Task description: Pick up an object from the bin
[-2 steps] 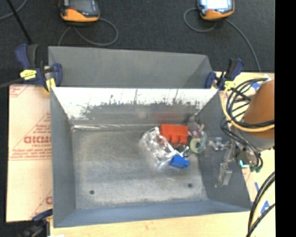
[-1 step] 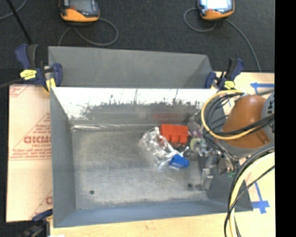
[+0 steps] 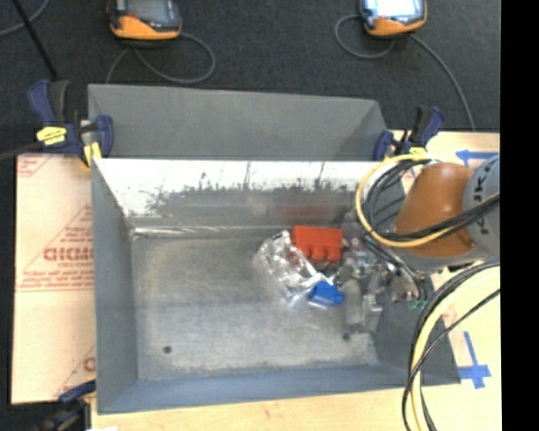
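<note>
Gripper (image 3: 360, 318) is sitting low at the right side of the bin (image 3: 210, 370), just right of a small blue block (image 3: 326, 295). Can't tell if it's clenched or released. Blue block is lying against crumpled clear plastic (image 3: 285, 265), long axis roughly left-right. Red brick (image 3: 317, 242) is lying behind it, also left-right.

A dark, matte floor (image 3: 253, 50) stretches beyond the far wall of the grey metal bin (image 3: 236, 118). On it sit a left orange-edged device (image 3: 145, 18) and a right orange-edged device (image 3: 392, 15) with a bright screen, each trailing a thin looping cable (image 3: 213, 57).
</note>
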Available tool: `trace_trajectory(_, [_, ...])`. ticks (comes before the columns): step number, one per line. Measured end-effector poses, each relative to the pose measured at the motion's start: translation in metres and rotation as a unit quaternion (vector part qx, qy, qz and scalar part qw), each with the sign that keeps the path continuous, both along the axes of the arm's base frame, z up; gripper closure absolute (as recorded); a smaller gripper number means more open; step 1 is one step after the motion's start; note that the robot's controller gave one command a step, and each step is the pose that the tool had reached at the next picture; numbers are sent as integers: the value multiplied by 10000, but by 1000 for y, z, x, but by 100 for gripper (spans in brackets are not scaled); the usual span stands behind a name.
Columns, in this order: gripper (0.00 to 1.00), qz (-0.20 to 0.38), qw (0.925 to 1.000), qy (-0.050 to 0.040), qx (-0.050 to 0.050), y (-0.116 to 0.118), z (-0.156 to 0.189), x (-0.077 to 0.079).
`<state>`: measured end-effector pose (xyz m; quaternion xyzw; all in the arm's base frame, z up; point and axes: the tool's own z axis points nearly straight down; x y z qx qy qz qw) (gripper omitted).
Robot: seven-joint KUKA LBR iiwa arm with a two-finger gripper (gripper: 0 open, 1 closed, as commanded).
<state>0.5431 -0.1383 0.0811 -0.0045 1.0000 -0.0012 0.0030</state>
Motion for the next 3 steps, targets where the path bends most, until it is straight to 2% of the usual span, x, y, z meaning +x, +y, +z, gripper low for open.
trace_trajectory(1, [0,-111,9999,13,9,40,-3,53])
trace_trajectory(2, [100,-112,9999,15,6,38,-3,51])
trace_trajectory(3, [100,-306,9995,-32,5,43,222,12])
